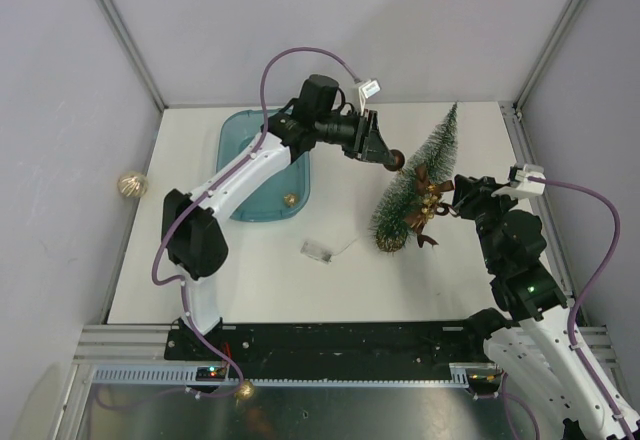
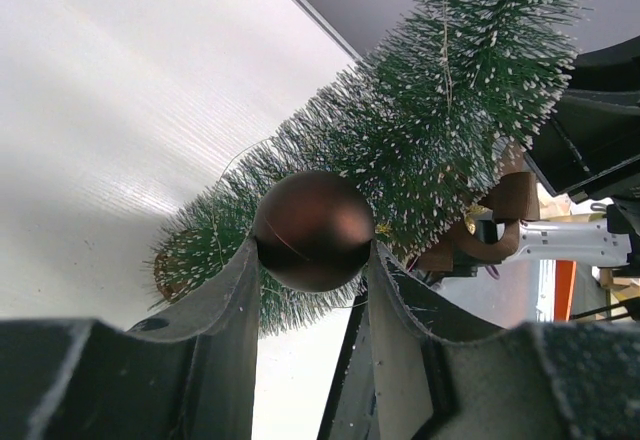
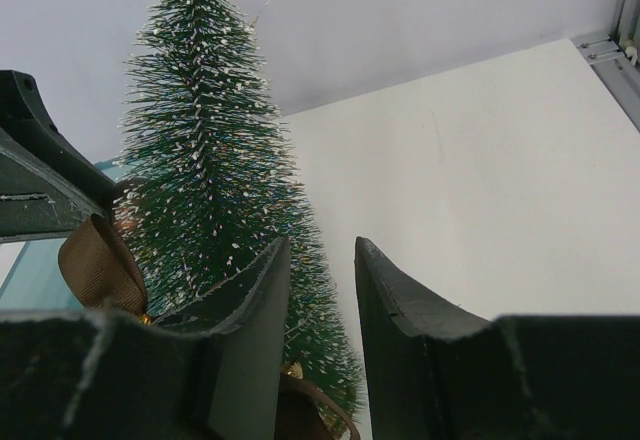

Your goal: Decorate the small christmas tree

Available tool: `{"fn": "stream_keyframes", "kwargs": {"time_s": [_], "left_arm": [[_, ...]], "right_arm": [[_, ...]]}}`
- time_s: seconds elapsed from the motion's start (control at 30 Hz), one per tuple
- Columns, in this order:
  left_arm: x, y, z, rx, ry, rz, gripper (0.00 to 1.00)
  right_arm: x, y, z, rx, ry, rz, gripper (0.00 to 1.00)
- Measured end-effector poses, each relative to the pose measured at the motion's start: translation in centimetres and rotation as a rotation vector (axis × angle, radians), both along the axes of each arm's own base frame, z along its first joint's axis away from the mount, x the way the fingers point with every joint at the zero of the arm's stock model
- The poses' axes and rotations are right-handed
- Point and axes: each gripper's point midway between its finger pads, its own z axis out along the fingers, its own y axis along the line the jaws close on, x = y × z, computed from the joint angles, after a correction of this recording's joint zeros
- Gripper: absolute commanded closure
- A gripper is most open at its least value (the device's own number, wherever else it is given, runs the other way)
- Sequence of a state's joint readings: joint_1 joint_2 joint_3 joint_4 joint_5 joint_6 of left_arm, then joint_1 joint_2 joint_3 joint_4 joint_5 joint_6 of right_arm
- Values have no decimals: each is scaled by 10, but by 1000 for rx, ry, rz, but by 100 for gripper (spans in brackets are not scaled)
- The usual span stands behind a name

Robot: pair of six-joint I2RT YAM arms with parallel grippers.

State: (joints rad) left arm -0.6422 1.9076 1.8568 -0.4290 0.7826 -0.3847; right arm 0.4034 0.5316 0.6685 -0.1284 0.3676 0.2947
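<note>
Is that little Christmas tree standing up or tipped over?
Upright. In the right wrist view the small christmas tree rises straight, tip up against the back wall; from above, its base rests on the table.

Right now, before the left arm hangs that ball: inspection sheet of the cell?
Surface: white table, no damage seen.
Job's things: small christmas tree upright, brown bow with gold bells against it.
Clutter: blue tray holding a gold ornament; clear packet with thin wire near the tree's base; gold bauble off the table's left edge; second bauble on the front rail.
Grippers: left gripper shut on brown ball; right gripper at the bow, grip unclear.
Cables: purple cables, apart from the tree.
Surroundings: grey walls, metal frame.
</note>
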Motion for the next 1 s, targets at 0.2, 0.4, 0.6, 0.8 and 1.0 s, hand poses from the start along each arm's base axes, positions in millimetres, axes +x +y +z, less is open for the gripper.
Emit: {"fn": "stream_keyframes", "kwargs": {"time_s": [0.2, 0.4, 0.6, 0.8, 1.0], "left_arm": [[0, 2, -13, 23, 20, 12, 78], [-2, 3, -23, 37, 44, 12, 77], [-6, 4, -26, 39, 63, 0, 77], [-6, 6, -27, 37, 72, -3, 77], [1, 11, -23, 30, 75, 18, 77]], "right_arm": [[0, 1, 2, 3, -6, 3, 64], [0, 1, 1, 3, -6, 3, 64], [0, 1, 1, 3, -6, 3, 64], [0, 1, 1, 3, -6, 5, 65], [0, 1, 1, 3, -6, 8, 66]]}}
